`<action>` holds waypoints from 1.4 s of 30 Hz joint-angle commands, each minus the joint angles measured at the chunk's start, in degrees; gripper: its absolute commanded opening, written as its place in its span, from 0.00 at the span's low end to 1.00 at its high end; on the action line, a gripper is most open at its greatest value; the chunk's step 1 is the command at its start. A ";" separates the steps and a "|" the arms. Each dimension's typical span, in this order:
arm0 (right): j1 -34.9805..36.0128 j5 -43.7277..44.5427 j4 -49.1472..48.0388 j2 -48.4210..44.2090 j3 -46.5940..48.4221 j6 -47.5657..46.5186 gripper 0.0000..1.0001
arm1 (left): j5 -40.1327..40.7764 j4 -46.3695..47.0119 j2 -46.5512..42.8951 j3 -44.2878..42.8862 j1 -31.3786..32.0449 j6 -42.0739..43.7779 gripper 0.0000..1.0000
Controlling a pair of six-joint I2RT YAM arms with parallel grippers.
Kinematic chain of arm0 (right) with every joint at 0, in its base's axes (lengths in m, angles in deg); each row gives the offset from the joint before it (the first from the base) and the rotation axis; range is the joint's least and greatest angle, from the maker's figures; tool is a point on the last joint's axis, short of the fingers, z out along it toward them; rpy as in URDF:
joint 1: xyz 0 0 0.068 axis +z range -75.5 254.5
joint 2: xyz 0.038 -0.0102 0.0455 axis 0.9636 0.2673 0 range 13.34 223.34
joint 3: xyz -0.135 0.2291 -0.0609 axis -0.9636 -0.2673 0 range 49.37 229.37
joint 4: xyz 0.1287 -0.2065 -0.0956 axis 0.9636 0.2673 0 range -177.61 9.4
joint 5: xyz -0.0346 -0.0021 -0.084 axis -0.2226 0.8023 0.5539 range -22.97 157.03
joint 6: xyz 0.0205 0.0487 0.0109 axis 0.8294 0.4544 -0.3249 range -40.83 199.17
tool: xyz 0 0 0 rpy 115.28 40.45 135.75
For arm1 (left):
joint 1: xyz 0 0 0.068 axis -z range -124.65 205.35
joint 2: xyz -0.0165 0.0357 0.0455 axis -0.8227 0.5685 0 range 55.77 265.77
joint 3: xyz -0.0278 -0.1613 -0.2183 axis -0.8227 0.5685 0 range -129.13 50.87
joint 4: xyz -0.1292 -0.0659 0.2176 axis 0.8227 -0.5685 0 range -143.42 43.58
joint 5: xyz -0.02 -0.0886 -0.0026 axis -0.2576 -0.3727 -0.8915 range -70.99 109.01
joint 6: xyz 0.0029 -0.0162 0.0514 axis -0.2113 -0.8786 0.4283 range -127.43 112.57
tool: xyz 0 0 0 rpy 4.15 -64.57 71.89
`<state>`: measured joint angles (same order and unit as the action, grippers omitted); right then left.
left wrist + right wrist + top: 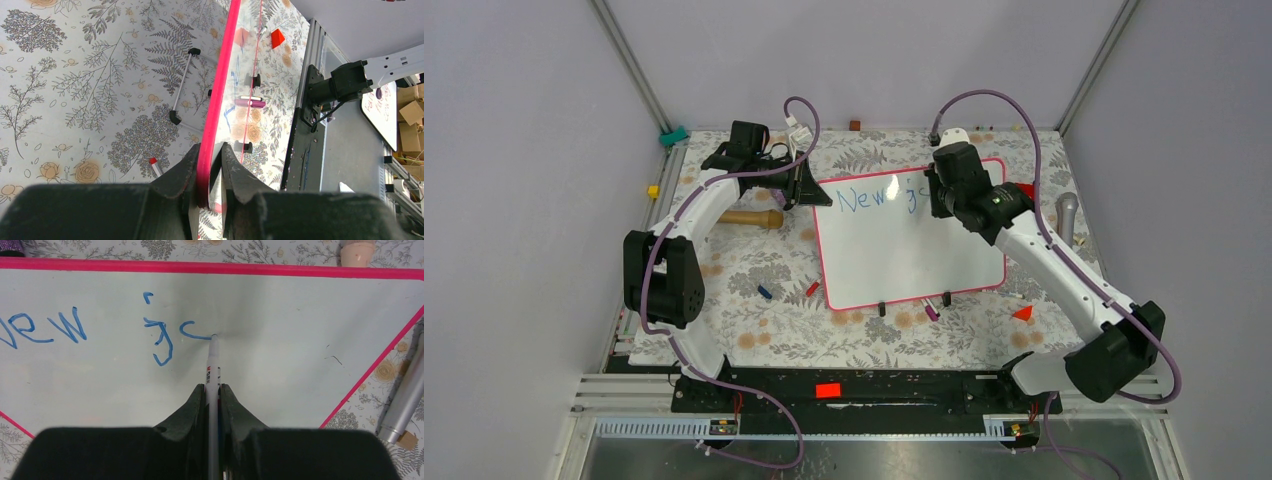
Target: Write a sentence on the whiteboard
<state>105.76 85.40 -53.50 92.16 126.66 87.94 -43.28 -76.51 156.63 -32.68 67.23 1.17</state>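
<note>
Blue sentence (pixel 861 198) half-hidden under right claw (pixel 213 387) clamping marker (pixel 213 365); left claw (pixel 210 147) clamps whiteboard (pixel 904 250).

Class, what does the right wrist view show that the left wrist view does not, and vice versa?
Right wrist only: the right gripper shut on a marker, its tip on the legible blue writing. Left wrist only: the left gripper pinching the whiteboard by its pink frame, a red triangle beyond. Both: the whiteboard and floral table cover.
</note>
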 commanded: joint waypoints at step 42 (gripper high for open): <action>-0.75 2.19 -5.69 -8.00 -3.72 0.48 0.00 | 12.83 -1.88 0.36 1.08 1.16 8.41 0.08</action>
<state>105.52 84.37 -56.75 85.67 124.37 87.99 -43.30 -76.53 156.63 -32.68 67.26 1.15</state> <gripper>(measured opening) 0.158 0.153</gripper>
